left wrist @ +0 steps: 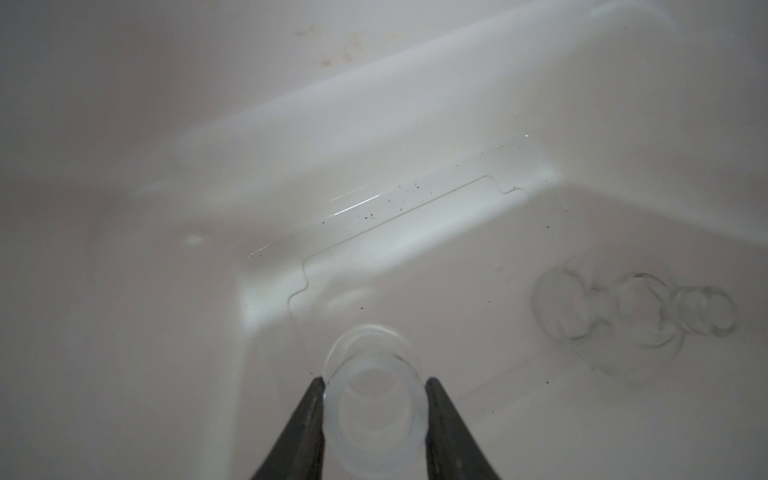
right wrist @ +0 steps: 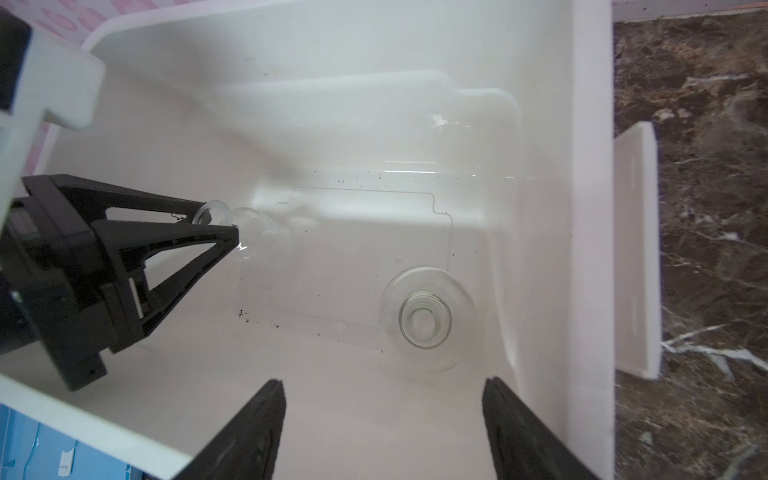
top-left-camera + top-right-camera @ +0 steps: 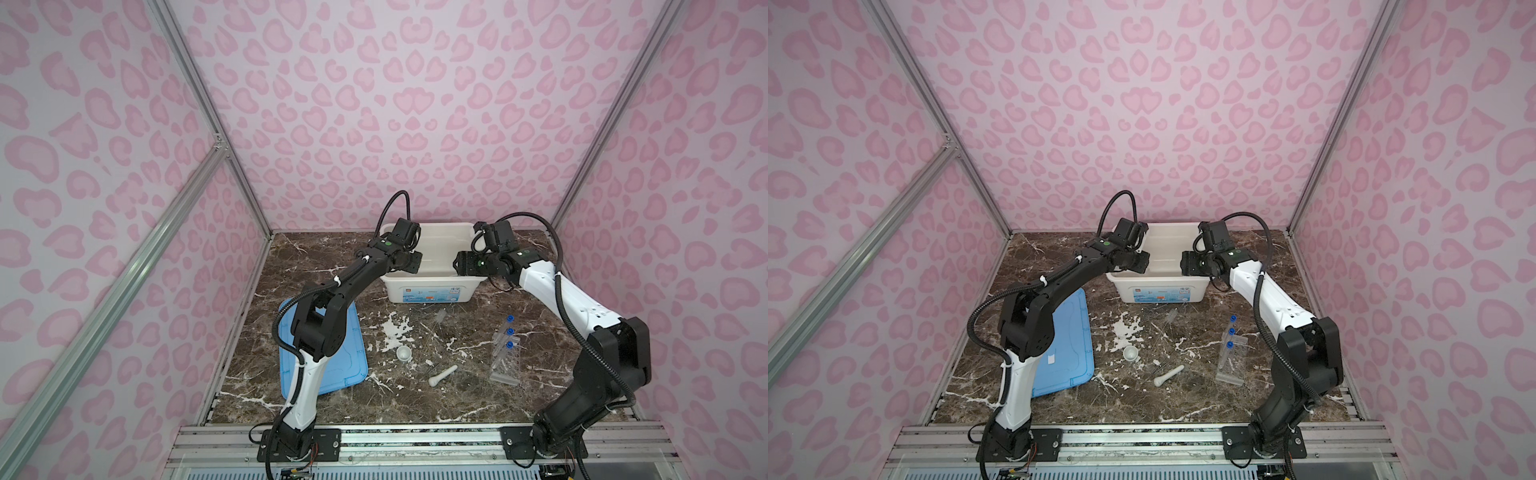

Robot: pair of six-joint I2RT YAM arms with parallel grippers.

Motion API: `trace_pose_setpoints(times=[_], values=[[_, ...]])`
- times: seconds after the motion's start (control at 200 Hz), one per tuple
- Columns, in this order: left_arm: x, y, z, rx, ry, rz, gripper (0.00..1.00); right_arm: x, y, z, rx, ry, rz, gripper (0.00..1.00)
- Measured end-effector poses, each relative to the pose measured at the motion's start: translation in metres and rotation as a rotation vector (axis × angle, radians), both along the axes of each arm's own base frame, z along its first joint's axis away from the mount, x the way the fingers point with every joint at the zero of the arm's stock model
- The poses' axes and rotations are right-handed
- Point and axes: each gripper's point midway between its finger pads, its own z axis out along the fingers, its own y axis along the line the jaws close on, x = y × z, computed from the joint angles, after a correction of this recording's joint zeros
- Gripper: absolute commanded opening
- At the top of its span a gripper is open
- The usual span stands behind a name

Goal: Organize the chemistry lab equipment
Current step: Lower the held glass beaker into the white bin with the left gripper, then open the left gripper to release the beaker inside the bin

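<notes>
Clear glass beaker pinched in the left gripper inside the bin; right gripper wide apart, empty.

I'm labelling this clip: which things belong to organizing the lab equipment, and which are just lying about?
Part of the job:
- glass vessel, held by the left gripper
- second glass vessel, standing in the white bin
- mortar bowl
- pestle
- tube rack
- blue-capped tubes

Just lying about:
- blue lid, off the bin
</notes>
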Motion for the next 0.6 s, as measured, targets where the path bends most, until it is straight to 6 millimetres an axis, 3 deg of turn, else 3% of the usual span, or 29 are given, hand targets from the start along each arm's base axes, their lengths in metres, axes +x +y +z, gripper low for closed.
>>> trace_pose_setpoints(times=[0.6], values=[[-0.003, 0.001, -0.03, 0.045, 0.089, 0.003, 0.3, 0.0, 0.0, 0.001, 0.003, -0.002, 0.001, 0.77]])
